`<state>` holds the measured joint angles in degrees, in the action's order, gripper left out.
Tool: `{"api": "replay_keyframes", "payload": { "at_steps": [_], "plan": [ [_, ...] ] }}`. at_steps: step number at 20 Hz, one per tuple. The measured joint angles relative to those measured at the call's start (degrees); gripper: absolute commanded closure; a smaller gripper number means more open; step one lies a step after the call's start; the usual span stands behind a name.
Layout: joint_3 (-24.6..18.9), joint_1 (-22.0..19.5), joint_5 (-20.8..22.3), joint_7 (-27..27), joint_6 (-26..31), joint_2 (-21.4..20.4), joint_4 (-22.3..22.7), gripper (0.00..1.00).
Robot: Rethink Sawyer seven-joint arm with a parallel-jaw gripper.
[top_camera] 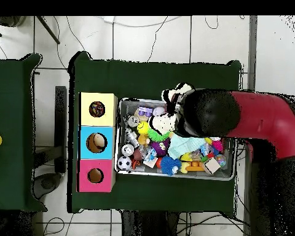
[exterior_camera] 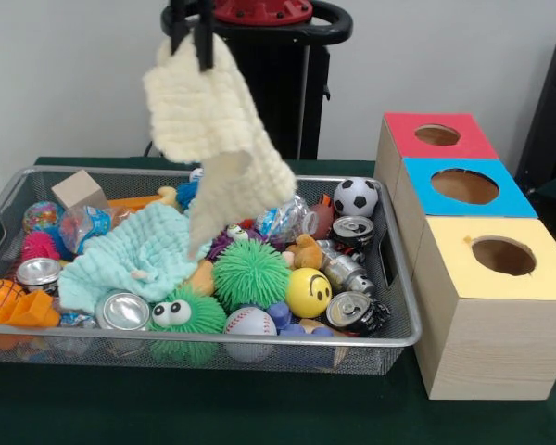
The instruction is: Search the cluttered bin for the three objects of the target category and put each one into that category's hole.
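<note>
Bin: silver wire-mesh tray [exterior_camera: 400, 338] on the green table [exterior_camera: 259, 413], sitting at about 9 o'clock of the three wooden boxes in the front view, heaped with toys and cans.
Gripper: black fingers [exterior_camera: 193, 37] come down from 12 o'clock and pinch the top of a cream knitted cloth [exterior_camera: 213, 120], holding it well above the bin so its lower end dangles over the pile.
Arm: from overhead, the red and black arm [top_camera: 260, 120] reaches in from 3 o'clock and hides much of the bin.
Aqua cloth: crumpled washcloth [exterior_camera: 134, 255] lying on the pile at about 8 o'clock of the hanging cloth.
Other contents: green spiky ball [exterior_camera: 250, 273] mid-bin, yellow smiley ball [exterior_camera: 308, 292] just beside it at 3 o'clock, soccer ball [exterior_camera: 356, 197] at the far right corner, baseball [exterior_camera: 250, 323] against the near rim.
Boxes: red-topped box [exterior_camera: 440, 137] farthest, blue-topped box [exterior_camera: 463, 188] in the middle, yellow-topped box [exterior_camera: 500, 260] nearest, each with a round hole.
</note>
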<state>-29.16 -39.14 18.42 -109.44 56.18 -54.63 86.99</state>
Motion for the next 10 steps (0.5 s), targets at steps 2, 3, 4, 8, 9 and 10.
{"api": "replay_keyframes", "payload": {
  "at_steps": [2, 3, 4, 8, 9, 10],
  "plan": [
    [-0.21, -1.47, 0.02, 0.0, -0.46, -0.07, 0.48, 1.0],
    [-0.5, -2.84, 0.09, 0.0, -1.14, -0.06, 1.05, 1.0],
    [-0.64, -3.29, 0.1, 0.0, -1.41, -0.07, 1.28, 1.0],
    [-1.68, -6.21, 0.12, 0.0, -3.47, -0.08, 3.34, 1.0],
    [-1.84, -6.7, 0.12, 0.0, -3.87, -0.08, 3.79, 1.0],
    [-2.28, -8.06, 0.19, 0.0, -5.14, -0.08, 5.21, 1.0]
  ]
}}
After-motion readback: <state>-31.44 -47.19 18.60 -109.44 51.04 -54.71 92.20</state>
